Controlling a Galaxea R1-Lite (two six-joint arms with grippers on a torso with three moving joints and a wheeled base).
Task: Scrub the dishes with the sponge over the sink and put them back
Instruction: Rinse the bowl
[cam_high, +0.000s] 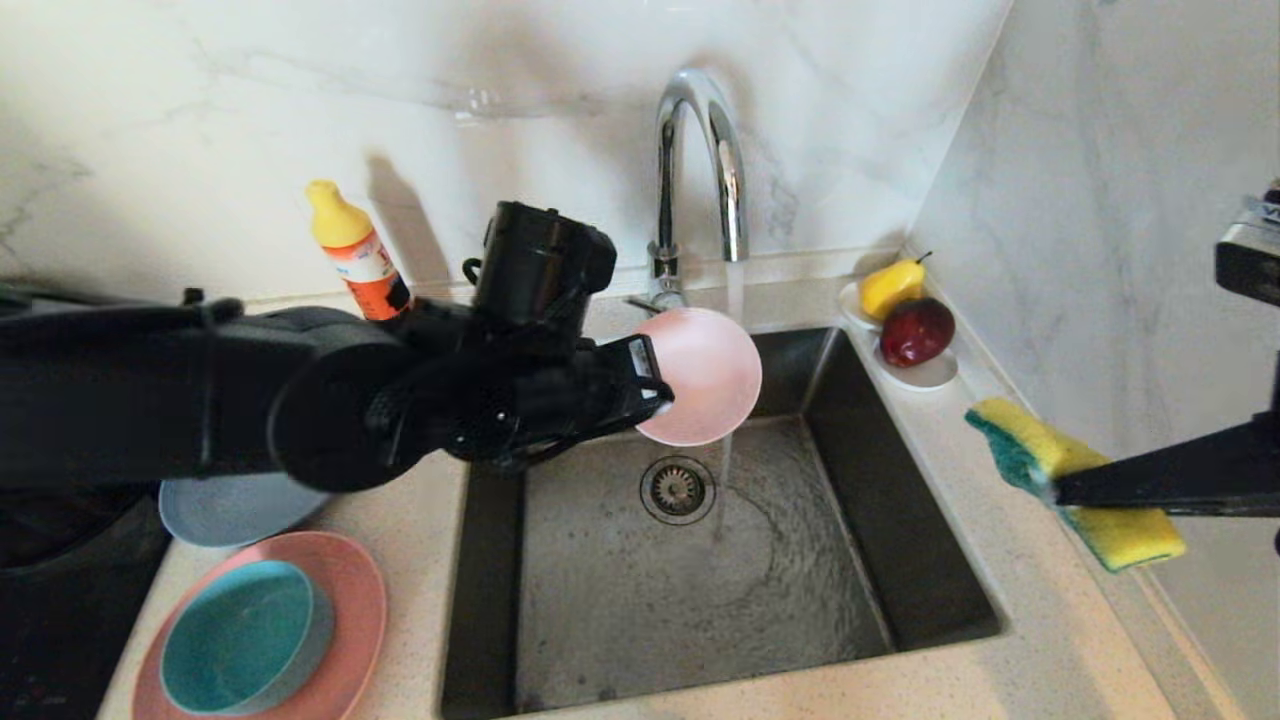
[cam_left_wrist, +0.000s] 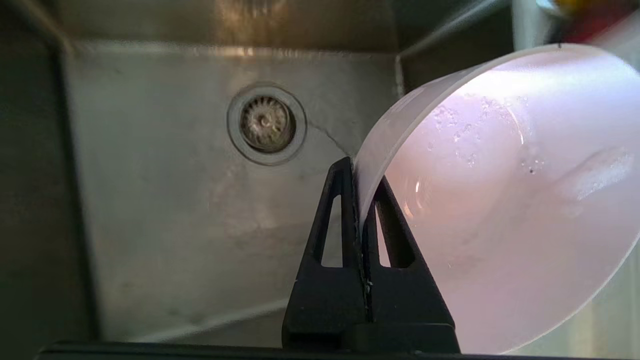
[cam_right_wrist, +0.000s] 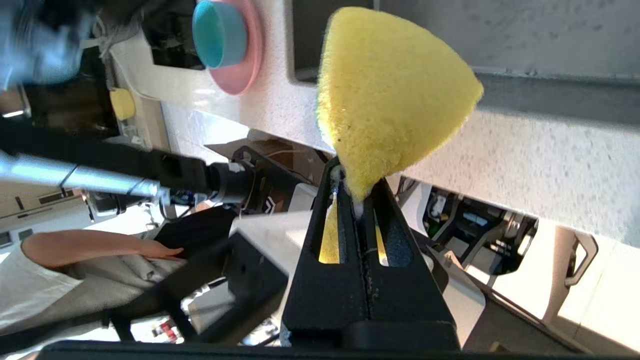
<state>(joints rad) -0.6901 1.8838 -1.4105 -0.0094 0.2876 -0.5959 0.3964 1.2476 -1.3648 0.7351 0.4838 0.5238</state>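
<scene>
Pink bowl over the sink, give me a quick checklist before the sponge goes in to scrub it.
1. Left gripper shut on the pale pink bowl rim: ok.
2. Bowl held over the sink, under the faucet stream: ok.
3. Right gripper shut on the sponge: ok.
4. Sponge at the bowl: not ok, it is off to the right, above the counter.
5. Bowl's inside turned toward the sponge: cannot tell.
6. Teal bowl and salmon plate out of the way: ok.

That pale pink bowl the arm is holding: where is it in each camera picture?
Head view: pink bowl centre, over the sink, under the running tap.
Left wrist view: fills the right side, rim pinched by the left gripper.
Right wrist view: not in it.
Shared landmark: drain strainer.
</scene>
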